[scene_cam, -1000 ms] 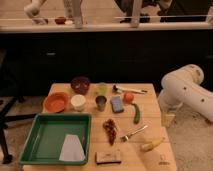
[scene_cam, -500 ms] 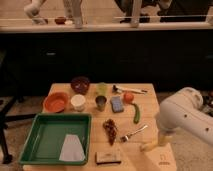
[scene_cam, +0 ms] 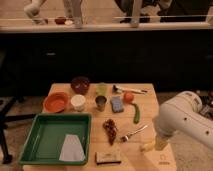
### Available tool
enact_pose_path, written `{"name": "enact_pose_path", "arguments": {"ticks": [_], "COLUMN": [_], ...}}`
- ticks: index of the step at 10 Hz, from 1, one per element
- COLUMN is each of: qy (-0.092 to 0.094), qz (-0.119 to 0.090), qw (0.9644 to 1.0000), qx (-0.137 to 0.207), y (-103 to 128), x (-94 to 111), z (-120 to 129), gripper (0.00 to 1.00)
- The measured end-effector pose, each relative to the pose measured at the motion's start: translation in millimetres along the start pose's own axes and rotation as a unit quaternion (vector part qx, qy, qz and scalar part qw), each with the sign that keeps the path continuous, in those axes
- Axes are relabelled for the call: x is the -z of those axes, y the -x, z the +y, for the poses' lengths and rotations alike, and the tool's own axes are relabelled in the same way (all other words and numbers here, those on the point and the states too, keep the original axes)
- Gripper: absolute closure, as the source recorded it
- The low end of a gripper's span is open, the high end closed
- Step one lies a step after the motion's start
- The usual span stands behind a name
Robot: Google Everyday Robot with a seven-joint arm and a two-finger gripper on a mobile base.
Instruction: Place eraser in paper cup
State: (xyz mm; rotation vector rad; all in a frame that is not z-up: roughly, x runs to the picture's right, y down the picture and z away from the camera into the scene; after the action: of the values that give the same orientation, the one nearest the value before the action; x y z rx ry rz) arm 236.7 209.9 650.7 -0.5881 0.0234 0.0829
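So the big change: the white arm [scene_cam: 186,119] has swung down from beside the counter [scene_cam: 149,120] toward its front right corner. A second ago it was sitting higher and further back. Now the tool [scene_cam: 159,144] hangs well above that corner, right by a small yellow thing [scene_cam: 147,147]. Honestly can't tell if the tool is released or clenched, the arm's bulk hides it. It doesn't look like it's carrying anything.

Nothing on the counter has moved. The eraser [scene_cam: 108,157] lies flat at the front edge, just right of the green tray [scene_cam: 36,131] and left of the tool. My read is the arm is lining up for the pickup, so the task is basically at step one, no grasp yet.

Containers:
- The paper cup [scene_cam: 78,102] stands upright toward the back left, between the orange bowl [scene_cam: 56,101] and the dark metal cup [scene_cam: 101,103]. It's well apart from the eraser and looks empty.
- The orange bowl looks empty too.
- The dark bowl [scene_cam: 80,84] behind the paper cup is too dim inside to say.
- The green cup [scene_cam: 102,89] stands behind the metal one, contents unclear.
- The tray holds one pale sheet-like piece [scene_cam: 71,148] in its front right part.
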Motion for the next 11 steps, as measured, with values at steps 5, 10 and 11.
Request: {"name": "enact_pose_path", "arguments": {"ticks": [5,10,11], "qy": [0.009,0.032,0.031], "qz": [-0.006,-0.048,-0.062], "qw": [0.9998,0.9958,0.9949], "qx": [0.016,0.071,0.074], "y": [10,64,72], "x": [-12,-54,-58], "z": [15,94,103], "gripper": [0.2,0.2,0.2]}}
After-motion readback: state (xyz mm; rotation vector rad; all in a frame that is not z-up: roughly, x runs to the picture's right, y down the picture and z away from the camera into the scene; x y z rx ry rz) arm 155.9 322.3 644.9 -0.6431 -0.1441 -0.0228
